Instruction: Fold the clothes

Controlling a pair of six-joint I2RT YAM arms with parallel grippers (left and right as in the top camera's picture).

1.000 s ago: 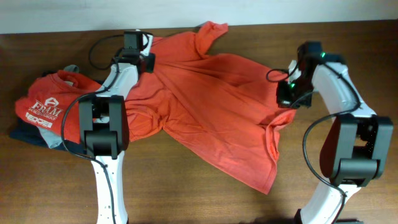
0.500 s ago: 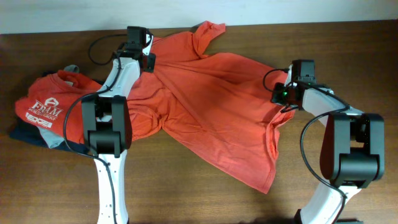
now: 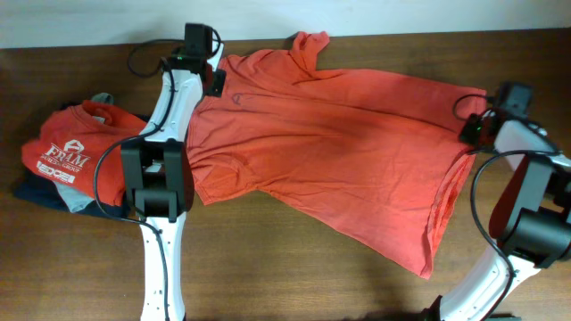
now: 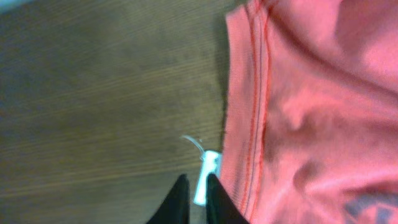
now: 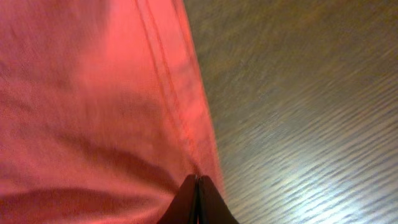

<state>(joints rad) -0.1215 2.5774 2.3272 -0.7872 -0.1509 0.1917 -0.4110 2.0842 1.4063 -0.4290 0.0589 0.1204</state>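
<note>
Only the right gripper holds one big coral T-shirt [image 3: 339,152], which lies spread across the middle of the brown wooden table [image 3: 268,281], from far left to right. One pile sits at the left edge: a red tee [image 3: 76,143] with white print on top, one grey garment [image 3: 101,98] and one navy garment [image 3: 36,192] beneath. A pale wall [image 3: 89,22] runs along the far side. The left arm [image 3: 174,107] reaches straight to the far edge; the left gripper [image 3: 214,83] has its fingers nearly together, opening just above the shirt's stitched edge beside a white tag [image 4: 208,174]. The right arm [image 3: 535,169] bends rightward, and the right gripper [image 3: 470,129] is pressed closed on the opposite hem.
</note>
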